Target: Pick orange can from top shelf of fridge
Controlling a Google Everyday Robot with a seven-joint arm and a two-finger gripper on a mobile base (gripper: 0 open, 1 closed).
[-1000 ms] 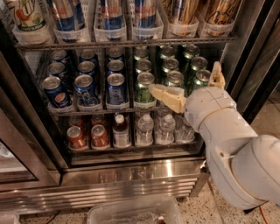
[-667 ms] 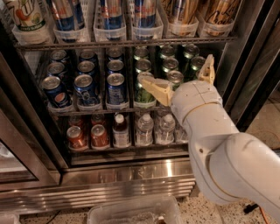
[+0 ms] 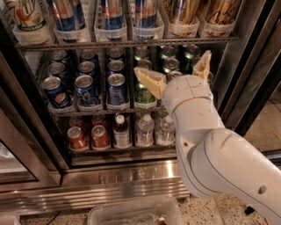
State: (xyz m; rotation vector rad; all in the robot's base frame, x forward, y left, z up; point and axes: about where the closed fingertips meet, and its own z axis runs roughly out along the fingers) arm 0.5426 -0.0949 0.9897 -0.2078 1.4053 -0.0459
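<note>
The fridge (image 3: 109, 176) stands open in front of me. Its top shelf (image 3: 131, 44) is a wire rack with clear trays of tall cans. The orange cans with gold-brown stripes (image 3: 182, 11) stand in the right-hand trays, with only their lower parts in view. My gripper (image 3: 174, 72) is open and empty, its tan fingers (image 3: 149, 81) spread wide. It sits below the top shelf, in front of the green cans (image 3: 144, 94) on the middle rack. The white arm hides the right part of the middle and lower racks.
Blue cans (image 3: 88, 88) fill the left of the middle rack. Reddish-copper cans (image 3: 77, 138) and water bottles (image 3: 145, 129) stand on the lowest rack. The dark door frame (image 3: 250, 66) is on the right. A clear plastic bin (image 3: 131, 213) lies on the floor.
My gripper has moved up and to the left, closer to the underside of the top shelf. It has stayed open. The cans have not moved.
</note>
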